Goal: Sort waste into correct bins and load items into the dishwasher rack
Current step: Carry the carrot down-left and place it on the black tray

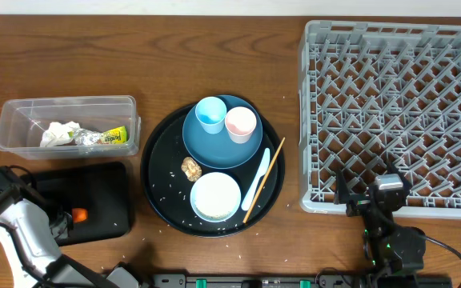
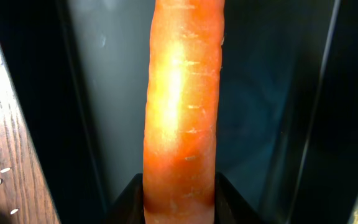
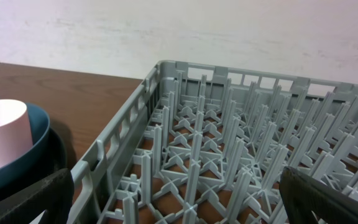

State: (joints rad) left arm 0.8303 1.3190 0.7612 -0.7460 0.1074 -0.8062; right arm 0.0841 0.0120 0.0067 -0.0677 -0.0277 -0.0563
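My left gripper is shut on the orange carrot and holds it low over the shallow black tray. In the clear tub lie crumpled white paper and the yellow-green wrapper. The dark blue plate carries the light blue cup and the pink cup. Beside it are the brown food piece, white bowl, white utensil and chopstick. My right gripper stands wide open at the front edge of the grey dishwasher rack, holding nothing.
The plate, bowl and utensils sit on a large round black tray at the table's middle. White rice grains are scattered on it and on the wood near it. The rack's upright pegs rise just ahead of the right gripper.
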